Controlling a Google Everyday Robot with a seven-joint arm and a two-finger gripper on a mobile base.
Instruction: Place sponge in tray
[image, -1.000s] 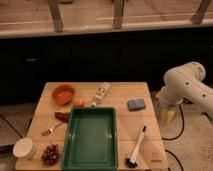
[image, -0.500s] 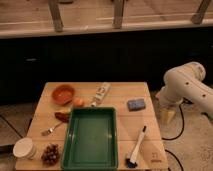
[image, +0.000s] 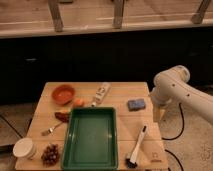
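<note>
Reach step: gripper (image: 158, 114), state we cannot tell, at 4 o'clock of sponge (image: 136, 104); next we move over the sponge and grasp.

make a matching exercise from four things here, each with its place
Things:
1 sponge
2 tray
3 brush
4 tool

Places:
a front middle of the table
b hanging just past the table's right edge
c far right part of the table, outside the tray
d front right corner, alongside the tray

Pairs: 1-c; 2-a; 3-d; 4-b
</note>
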